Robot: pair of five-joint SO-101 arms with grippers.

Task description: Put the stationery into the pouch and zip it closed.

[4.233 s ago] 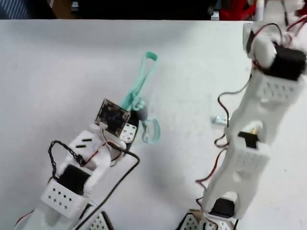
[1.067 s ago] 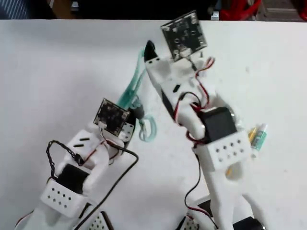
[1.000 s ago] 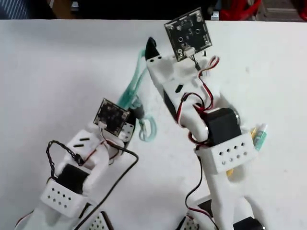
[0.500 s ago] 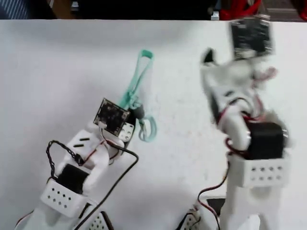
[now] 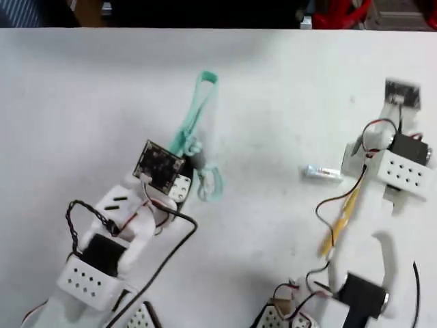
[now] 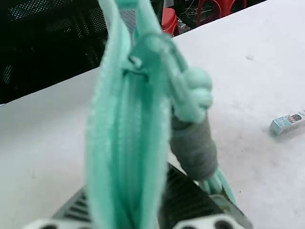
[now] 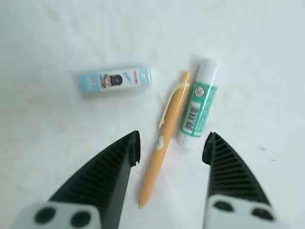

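The mint-green pouch [image 5: 198, 116] stands on its edge in the middle of the table, and my left gripper [image 5: 192, 162] is shut on its near end. In the left wrist view the pouch [image 6: 126, 143] rises from between the fingers, with a grey zip cord [image 6: 193, 145] and a mint knot beside it. My right gripper [image 7: 172, 140] hangs open above the table at the right. Below it lie an orange pen [image 7: 164, 138] and a glue stick [image 7: 198, 107] side by side. A small blue eraser box [image 7: 116, 79] lies apart from them. From above, the pen [image 5: 345, 208] and the eraser box [image 5: 321, 173] show left of the right arm.
The right arm's white body [image 5: 396, 171] covers the table's right side, with red and black wires [image 5: 334, 205] hanging over the pen. A black cable [image 5: 164, 263] trails from the left arm. The table's far edge [image 5: 136, 29] borders a dark room.
The right arm has swung away from the pouch's far end to the right side and now hovers over the pen and glue stick. The left arm and the pouch have kept still.
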